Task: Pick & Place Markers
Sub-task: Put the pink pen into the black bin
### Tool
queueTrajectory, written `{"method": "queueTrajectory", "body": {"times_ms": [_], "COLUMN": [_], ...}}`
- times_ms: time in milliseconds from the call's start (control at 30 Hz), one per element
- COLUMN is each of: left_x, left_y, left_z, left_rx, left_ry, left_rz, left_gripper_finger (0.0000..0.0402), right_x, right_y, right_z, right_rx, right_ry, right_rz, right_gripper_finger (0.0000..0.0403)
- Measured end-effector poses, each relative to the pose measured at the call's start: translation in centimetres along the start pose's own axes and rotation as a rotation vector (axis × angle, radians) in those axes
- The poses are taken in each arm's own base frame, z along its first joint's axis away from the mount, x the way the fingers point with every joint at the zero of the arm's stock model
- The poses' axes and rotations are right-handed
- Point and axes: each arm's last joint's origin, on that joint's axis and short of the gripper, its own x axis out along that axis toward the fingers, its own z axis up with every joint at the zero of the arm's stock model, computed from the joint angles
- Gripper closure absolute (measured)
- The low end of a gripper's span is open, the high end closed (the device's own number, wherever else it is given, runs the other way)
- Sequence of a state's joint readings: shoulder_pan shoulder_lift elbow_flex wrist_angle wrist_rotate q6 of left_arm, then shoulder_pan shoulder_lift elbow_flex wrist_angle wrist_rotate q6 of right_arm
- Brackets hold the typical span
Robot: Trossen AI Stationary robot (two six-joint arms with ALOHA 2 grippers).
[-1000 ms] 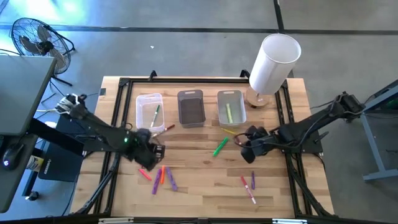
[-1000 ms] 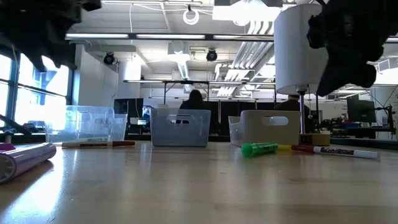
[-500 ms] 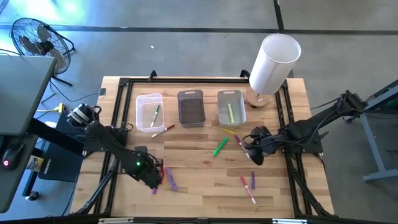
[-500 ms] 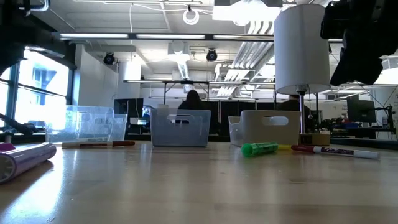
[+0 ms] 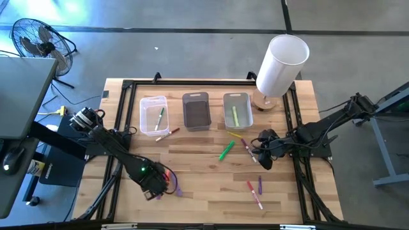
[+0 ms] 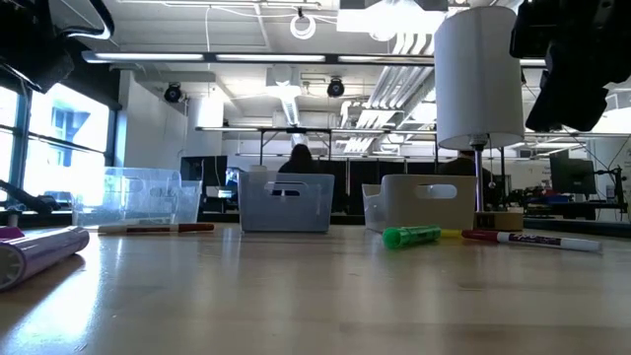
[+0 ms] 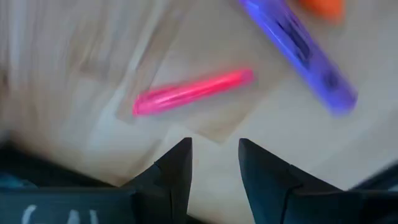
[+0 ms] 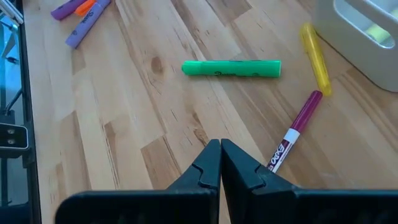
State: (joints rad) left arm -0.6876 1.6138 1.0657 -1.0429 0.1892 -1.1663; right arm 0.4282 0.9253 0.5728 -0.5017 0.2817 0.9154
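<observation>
Markers on counter (image 5: 204,191), both pincers empty.
Left pincer (image 7: 214,155), slightly spread, low over pink marker (image 7: 193,91) beside purple marker (image 7: 298,43) near counter's front-left edge. Right pincer (image 8: 220,155), pressed together, near green marker (image 8: 231,68), yellow marker (image 8: 315,57) and red-capped marker (image 8: 295,129) right of centre.

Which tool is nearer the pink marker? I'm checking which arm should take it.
Left. The left tool hangs right over the pink marker, fingers parted beside it. The right tool sits across the table by the green marker, fingers shut.
</observation>
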Motion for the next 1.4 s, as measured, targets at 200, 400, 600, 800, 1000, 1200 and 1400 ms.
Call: {"method": "queueTrajectory", "body": {"times_ms": [200, 400, 600, 800, 1000, 1200, 1400], "left_x": [0.0, 0.0, 0.0, 0.2, 1.6, 2.7, 4.0], "left_y": [0.0, 0.0, 0.0, 0.1, 0.7, 1.1, 1.8], "left_z": [0.0, 0.1, 0.2, 0.5, 0.5, 0.4, 0.3], "left_rx": [0.437, 0.647, 0.756, 0.807, 0.798, 0.801, 0.797], "left_ry": [-0.009, -0.039, -0.061, -0.121, -0.109, -0.093, -0.068], "left_rz": [0.001, 0.029, 0.049, 0.098, 0.09, 0.072, 0.059], "left_gripper_finger": [0.0275, 0.0275, 0.0275, 0.0275, 0.0275, 0.0275, 0.0275], "right_x": [0.0, 0.0, 0.0, 0.0, 0.0, -0.1, -0.1], "right_y": [0.0, -0.1, -0.1, 0.3, 0.4, 0.6, 0.7], "right_z": [0.1, 0.2, 0.3, 0.6, 0.8, 0.9, 1.1], "right_rx": [0.005, 0.07, 0.109, 0.122, 0.129, 0.139, 0.148], "right_ry": [-0.011, -0.049, -0.083, -0.12, -0.136, -0.158, -0.17], "right_rz": [-0.002, -0.028, -0.043, -0.013, -0.004, 0.014, 0.029], "right_gripper_finger": [0.0403, 0.0403, 0.0403, 0.0403, 0.0403, 0.0403, 0.0403]}}
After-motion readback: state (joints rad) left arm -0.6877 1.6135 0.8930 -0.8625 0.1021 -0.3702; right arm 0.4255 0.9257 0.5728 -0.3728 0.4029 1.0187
